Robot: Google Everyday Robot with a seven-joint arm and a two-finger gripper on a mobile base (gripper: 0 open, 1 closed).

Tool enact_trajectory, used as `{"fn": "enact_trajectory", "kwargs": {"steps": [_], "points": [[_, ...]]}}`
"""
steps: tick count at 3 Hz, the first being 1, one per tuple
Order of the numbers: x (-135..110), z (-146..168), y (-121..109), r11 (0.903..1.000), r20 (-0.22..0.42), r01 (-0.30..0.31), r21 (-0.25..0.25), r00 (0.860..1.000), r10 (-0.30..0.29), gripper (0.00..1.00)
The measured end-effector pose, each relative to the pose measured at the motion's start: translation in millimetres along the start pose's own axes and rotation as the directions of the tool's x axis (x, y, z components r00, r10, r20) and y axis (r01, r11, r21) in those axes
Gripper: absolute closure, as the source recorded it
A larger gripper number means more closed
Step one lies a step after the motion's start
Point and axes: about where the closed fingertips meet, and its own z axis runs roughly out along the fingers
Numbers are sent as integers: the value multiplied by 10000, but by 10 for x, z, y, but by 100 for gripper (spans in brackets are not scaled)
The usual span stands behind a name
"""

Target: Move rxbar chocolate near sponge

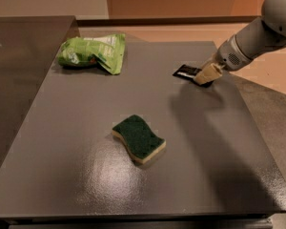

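The rxbar chocolate (185, 71), a small flat black wrapper with white lettering, lies at the far right of the grey table; its right end is hidden under my gripper. My gripper (206, 74) with cream-coloured fingers comes in from the upper right and sits right over that end of the bar. The sponge (138, 138), dark green on top with a pale yellow base, lies near the table's middle, well to the front left of the bar and the gripper.
A bright green snack bag (91, 53) lies at the far left of the grey table (62, 175). A dark counter (19, 46) adjoins on the left. The table's right edge runs just beyond the gripper.
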Motion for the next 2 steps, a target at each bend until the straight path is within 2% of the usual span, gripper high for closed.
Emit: {"fn": "enact_trajectory", "kwargs": {"steps": [1,2], "points": [[-3,-5,1,10000,1,1,-2,10000,-1,100],[-130,-169,209,9994,283,114,-323,9995,-105,100]]}}
